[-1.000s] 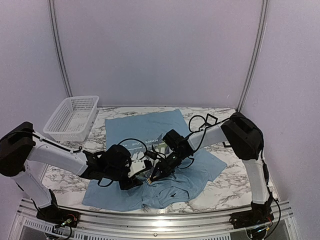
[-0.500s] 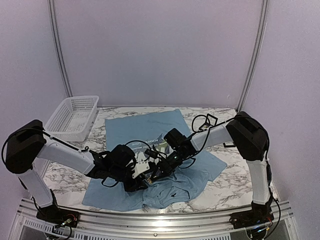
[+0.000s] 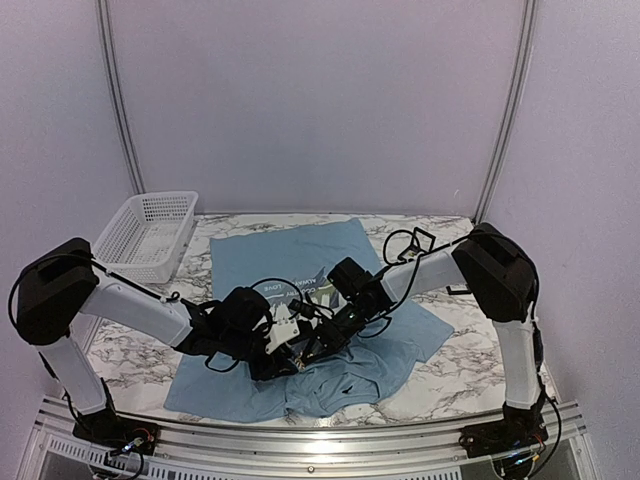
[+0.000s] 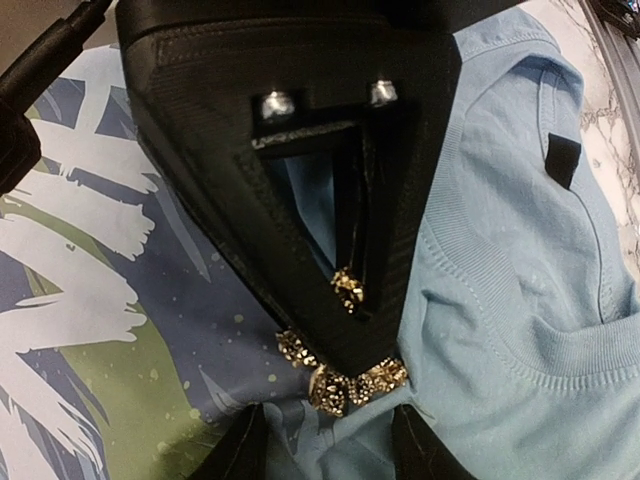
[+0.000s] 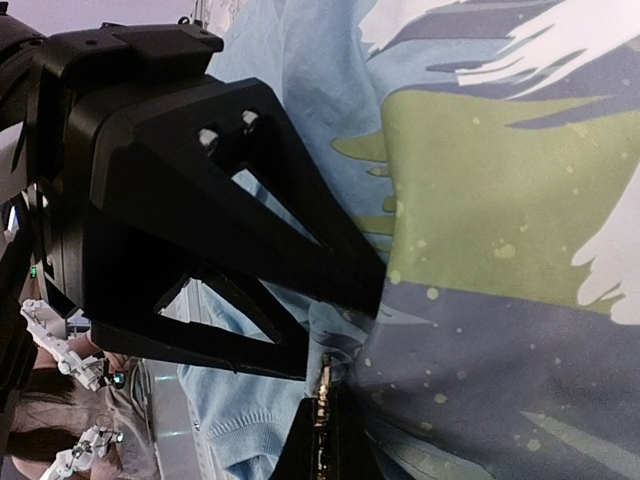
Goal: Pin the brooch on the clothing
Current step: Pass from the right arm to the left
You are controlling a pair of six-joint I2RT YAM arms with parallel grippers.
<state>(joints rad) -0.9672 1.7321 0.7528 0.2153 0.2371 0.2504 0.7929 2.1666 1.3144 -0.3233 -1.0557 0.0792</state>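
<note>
**Change over the last second.** In the top view the left jaws have moved to the right. They now stand tip to tip with the right jaws at lower centre of the frame. The left arm's upper link has swung inward from the left edge. The right jaws have barely shifted.

**Jaw state.** The left jaws stand moderately apart. Their two fingers (image 4: pixel 242 455) sit at the bottom of the left wrist view, either side of the brooch (image 4: pixel 345 384), and grip nothing. The right jaws are closed, with fingers (image 5: pixel 345 450) pinching the brooch by its edge.

**Brooch.** It lies at lower centre of the left wrist view, at the tip of the right jaws and against the shirt (image 4: pixel 500 300). It shows as a tight cluster of small faceted gold beads that catch the light. In the right wrist view it is edge-on, a thin gold strip.

**Surroundings.**
- The brooch sits where the yellow-green and dark print meets plain blue cloth, near the ribbed neckline.
- The shirt lies on the marble worktop (image 3: pixel 440 380), bunched along its lower edge.
- A white mesh basket (image 3: pixel 145 235) stands at the upper left of the worktop.
</note>
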